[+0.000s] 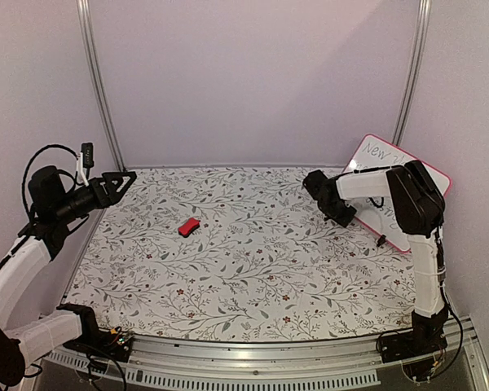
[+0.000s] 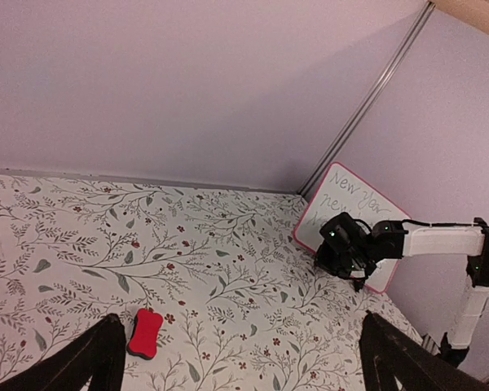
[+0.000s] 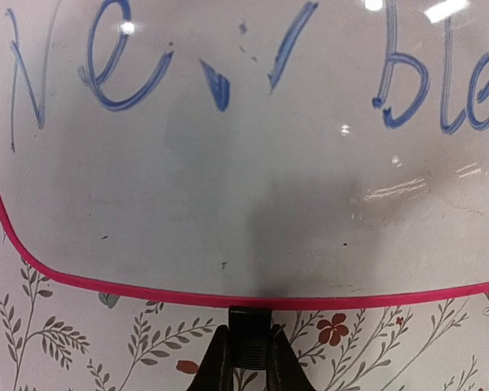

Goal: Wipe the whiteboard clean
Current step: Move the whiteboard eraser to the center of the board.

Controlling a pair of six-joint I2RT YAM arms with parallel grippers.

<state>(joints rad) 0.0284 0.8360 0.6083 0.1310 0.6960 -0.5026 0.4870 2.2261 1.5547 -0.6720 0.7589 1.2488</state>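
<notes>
Evidently the set-up step is in hand, not the wiping. The whiteboard [image 1: 379, 155] is seen propped at a slant against the side wall, with blue handwriting across its face. Its lower pink rim is met by the right gripper [image 3: 248, 334]. The fingers are pressed together there, pinching the rim or a small black piece just under it; which of the two cannot be told. The left gripper [image 2: 240, 326] is held well apart from the whiteboard, fingers spread wide around nothing. The red eraser [image 1: 189, 226] is noted lying flat on the patterned cloth [image 1: 253, 269], well apart from the whiteboard, between it and the left gripper.

Judgement: the board is being held or positioned by its edge, and none of the writing is judged erased. The next move is judged to call for the eraser to be picked up by the free left gripper and carried to the whiteboard, with the board steadied or laid flat. A pinch on so thin an edge could slip, or the board could tip.

Hidden or unclear:
- From overhead, much of the whiteboard is covered by the right arm, and only "New" can be read.
- In the right wrist view the board's top and sides are cut off, so the words are partial.
- Whether the whiteboard's lower edge rests on the cloth is not shown.
</notes>
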